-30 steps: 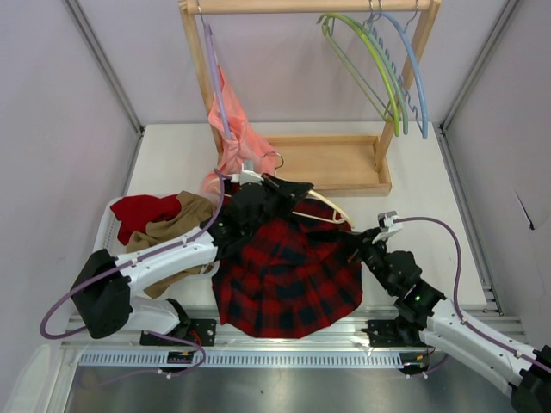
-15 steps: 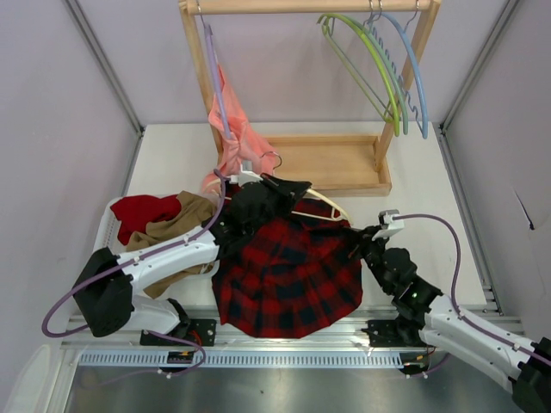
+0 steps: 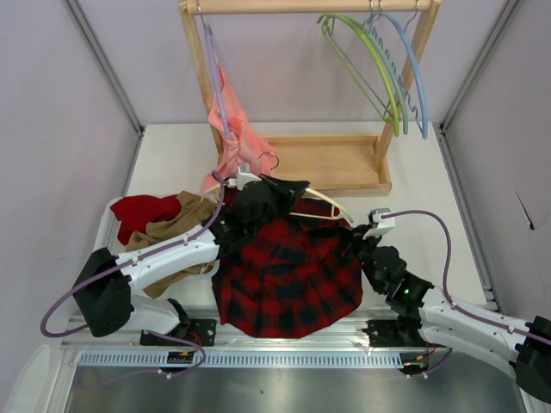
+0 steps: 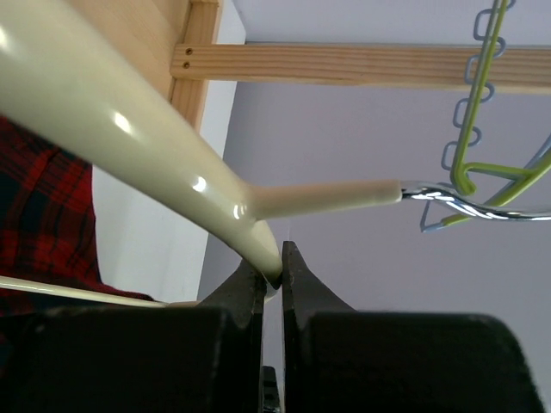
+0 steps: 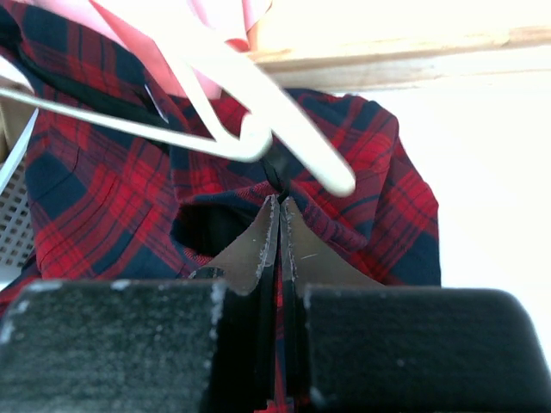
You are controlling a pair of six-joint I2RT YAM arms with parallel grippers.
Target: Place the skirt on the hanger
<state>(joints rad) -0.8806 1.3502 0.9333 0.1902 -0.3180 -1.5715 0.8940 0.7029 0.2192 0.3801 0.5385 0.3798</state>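
the left gripper (image 4: 274,263) is nearly closed. its two fingers pinch the cream hanger (image 4: 129,120) on the thick arm, just beside the neck where the metal hook (image 4: 469,206) comes out. the hanger is held tilted above the far edge of the skirt (image 3: 288,280), and its thin lower bar crosses the plaid cloth. the skirt lies spread on the table (image 3: 413,198) between the two arms. its near edge is close to the arm bases, and its far edge is under the hanger and the left wrist. the right gripper (image 5: 277,206) is fully closed, with its fingertips together at the skirt's right edge. a thin dark strand shows right at the tips, but i cannot tell whether any cloth is caught there.

compared with a second ago, the right arm has slid left and away from its base, so its wrist and elbow now sit closer to the skirt's right edge. the left arm has carried the hanger a little toward the wooden rack (image 3: 331,163). the hook and the hanger's right end both sit slightly farther up the table. both grippers are as closed as they were, and the skirt's outline has barely changed. the pink garment (image 3: 234,138) hangs at the rack's left post, just beyond the hook.
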